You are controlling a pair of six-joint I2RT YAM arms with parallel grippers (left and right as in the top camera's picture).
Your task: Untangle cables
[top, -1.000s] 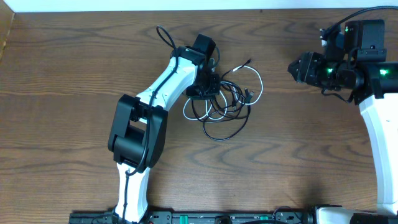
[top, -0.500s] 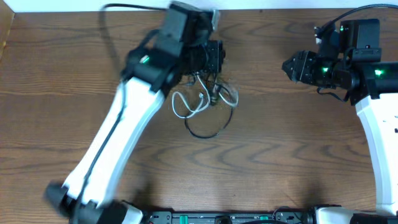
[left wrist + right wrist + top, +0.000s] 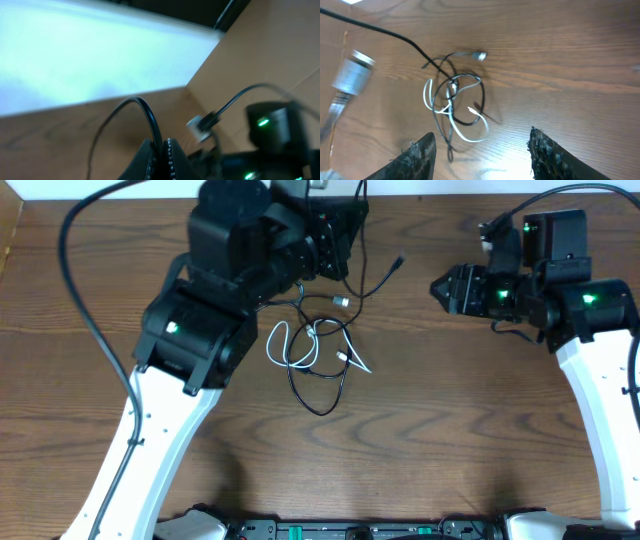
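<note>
The black cable (image 3: 318, 408) and the white cable (image 3: 273, 346) lie tangled on the wooden table (image 3: 450, 440) at its middle. My left gripper (image 3: 336, 238) is raised near the table's back edge and shut on a strand of the black cable (image 3: 150, 117), which hangs down to the tangle. A small plug (image 3: 201, 126) shows beside the fingers. My right gripper (image 3: 442, 288) is open and empty, to the right of the tangle and above the table. The right wrist view shows the white loops (image 3: 471, 136) and black loops (image 3: 481, 95) between its spread fingers (image 3: 482, 157).
A pale wall (image 3: 75, 55) runs along the table's back edge. A thick black arm wire (image 3: 85, 300) arcs at the left. A blurred grey metal cylinder (image 3: 351, 76) hangs at the left of the right wrist view.
My left arm has risen and swung back with the black cable, dragging the tangle left and stretching it out. My right gripper has moved a little left.
</note>
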